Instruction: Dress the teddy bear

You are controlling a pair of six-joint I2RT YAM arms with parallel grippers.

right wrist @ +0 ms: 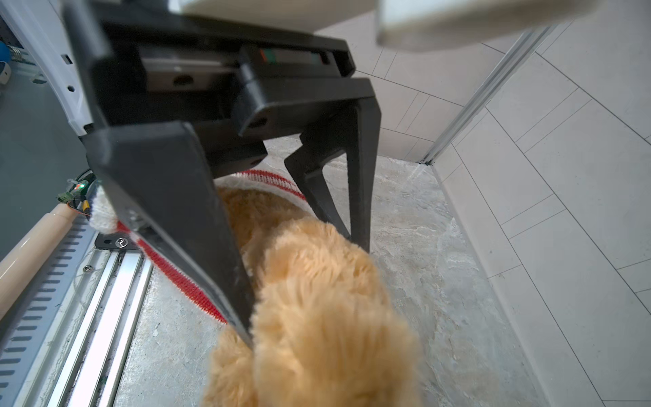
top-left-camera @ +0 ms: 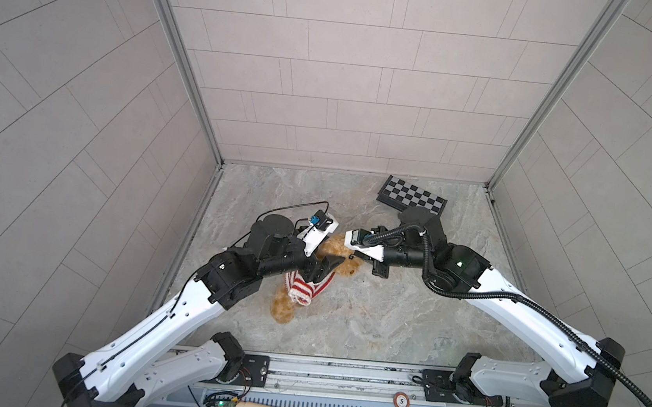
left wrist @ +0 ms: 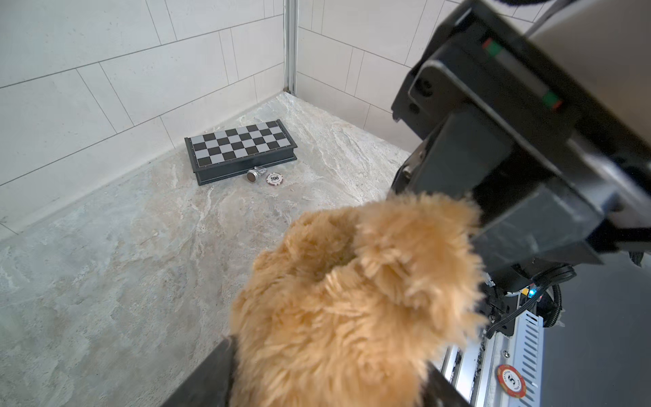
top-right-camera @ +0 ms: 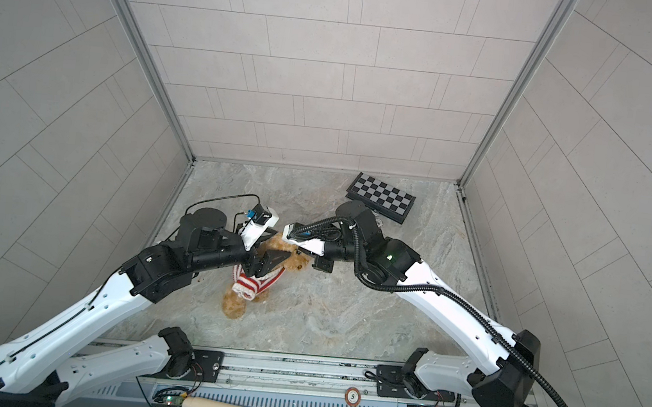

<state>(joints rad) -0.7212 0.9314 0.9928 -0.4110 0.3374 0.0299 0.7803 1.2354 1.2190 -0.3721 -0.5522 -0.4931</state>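
left end effector (top-left-camera: pixel 330 269) astride teddy bear (top-left-camera: pixel 283 308)

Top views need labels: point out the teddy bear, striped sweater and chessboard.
teddy bear (top-left-camera: pixel 282 310), in a top view, on its leg.
striped sweater (top-left-camera: pixel 305 289), in a top view, on its stripes.
chessboard (top-left-camera: pixel 413 194), in a top view, on its checkered face.

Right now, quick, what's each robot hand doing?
Left gripper: open, fingers either side of the teddy bear.
Right gripper: closed, pinching the teddy bear's fur.
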